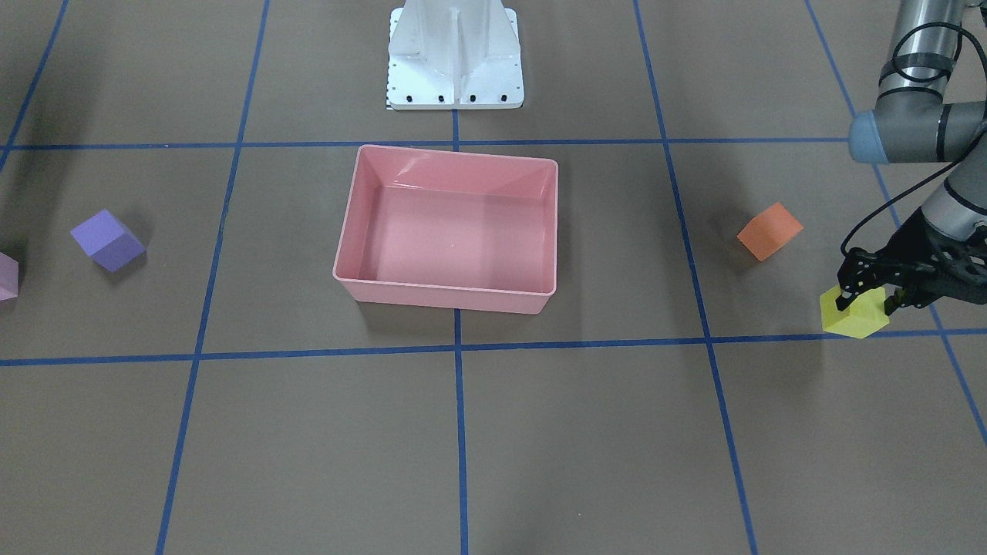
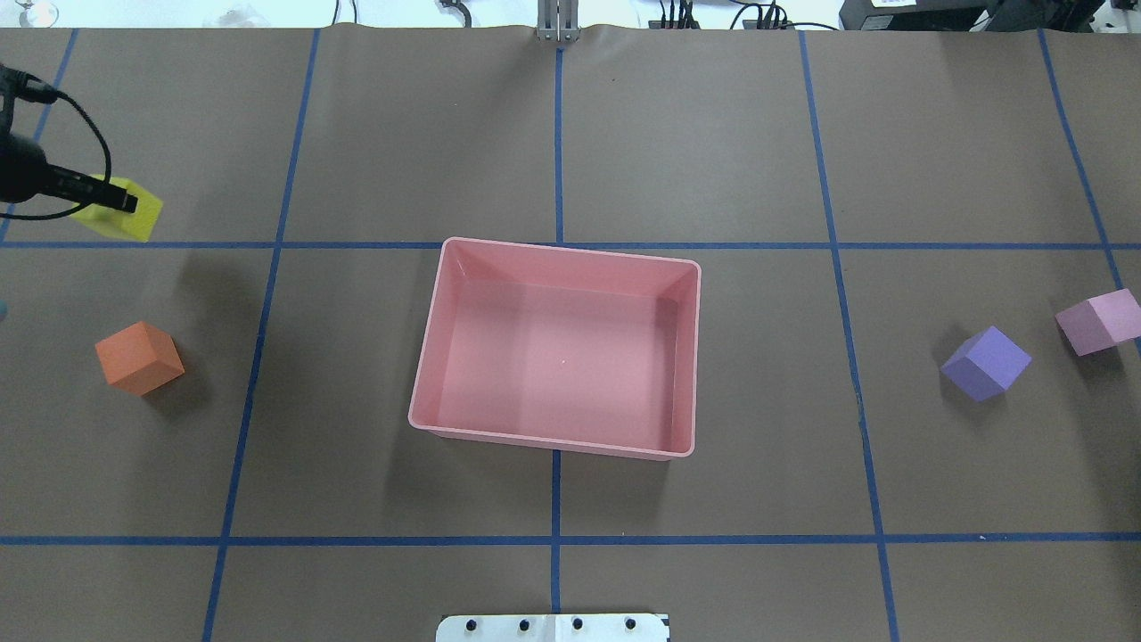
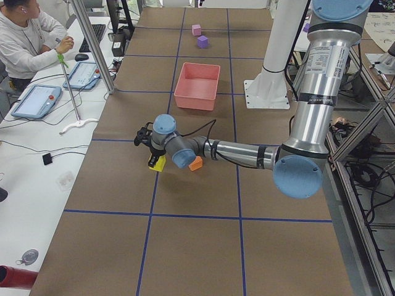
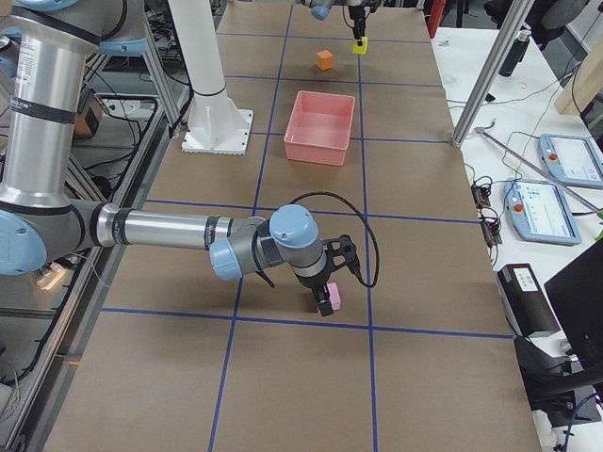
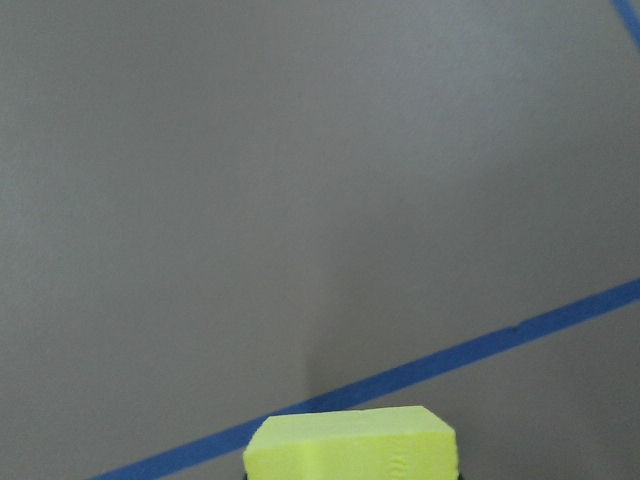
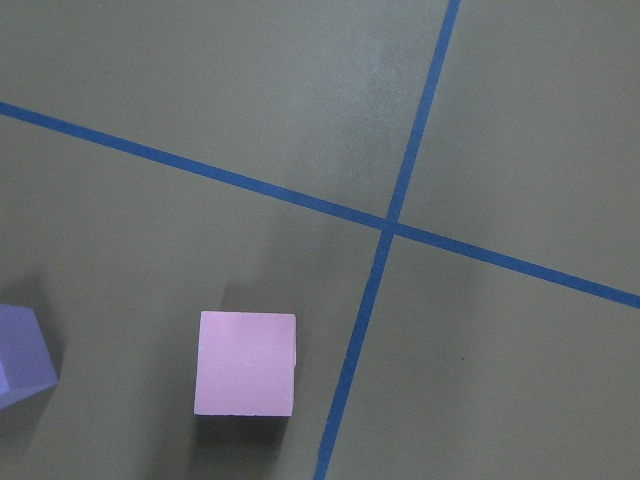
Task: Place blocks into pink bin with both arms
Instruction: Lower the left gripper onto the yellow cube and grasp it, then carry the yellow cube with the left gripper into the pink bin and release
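Observation:
The pink bin (image 1: 447, 297) stands empty at mid-table, also in the overhead view (image 2: 553, 443). My left gripper (image 1: 870, 297) is low at the table's left end, its fingers closed on the sides of the yellow block (image 1: 852, 316), which fills the bottom of the left wrist view (image 5: 350, 445). The orange block (image 2: 138, 357) lies near it. The purple block (image 2: 985, 361) and the light pink block (image 2: 1098, 321) lie at the right end. My right gripper (image 4: 322, 301) hangs over the light pink block (image 6: 246, 363); it is open.
The white base column (image 1: 455, 54) stands behind the bin. Blue tape lines grid the brown table. An operator (image 3: 28, 40) sits at a side desk with tablets beyond the far table edge.

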Controlling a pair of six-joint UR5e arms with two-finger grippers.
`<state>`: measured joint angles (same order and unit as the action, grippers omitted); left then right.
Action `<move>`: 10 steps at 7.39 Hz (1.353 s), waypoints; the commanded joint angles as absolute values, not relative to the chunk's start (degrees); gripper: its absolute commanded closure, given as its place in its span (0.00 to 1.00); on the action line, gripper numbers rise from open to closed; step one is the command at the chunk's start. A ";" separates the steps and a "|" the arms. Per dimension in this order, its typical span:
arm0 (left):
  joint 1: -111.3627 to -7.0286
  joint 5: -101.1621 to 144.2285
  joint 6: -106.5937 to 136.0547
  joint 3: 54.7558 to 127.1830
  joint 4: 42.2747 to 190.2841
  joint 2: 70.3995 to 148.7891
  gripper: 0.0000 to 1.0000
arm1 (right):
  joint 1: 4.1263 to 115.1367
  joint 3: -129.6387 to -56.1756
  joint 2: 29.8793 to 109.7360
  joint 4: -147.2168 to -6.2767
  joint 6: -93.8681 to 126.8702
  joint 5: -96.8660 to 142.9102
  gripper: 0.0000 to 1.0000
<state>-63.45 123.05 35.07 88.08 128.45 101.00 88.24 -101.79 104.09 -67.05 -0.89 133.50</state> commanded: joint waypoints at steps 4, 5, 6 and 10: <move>-44.60 120.25 67.72 98.61 121.99 120.02 1.00 | 87.89 -102.57 103.80 -62.52 12.70 136.14 0.00; -40.47 117.97 69.76 98.53 121.99 122.58 1.00 | 87.02 -102.48 103.89 -61.53 14.57 136.23 0.00; -37.38 115.69 69.87 98.53 121.99 123.65 0.94 | 86.23 -102.31 103.89 -61.52 14.85 136.23 0.00; -34.69 114.44 67.35 106.20 112.59 122.87 0.00 | 85.08 -101.78 103.97 -61.44 14.77 136.23 0.00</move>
<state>-32.90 109.30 69.08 101.32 119.62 123.22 85.51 -101.95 103.94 -61.45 14.79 136.23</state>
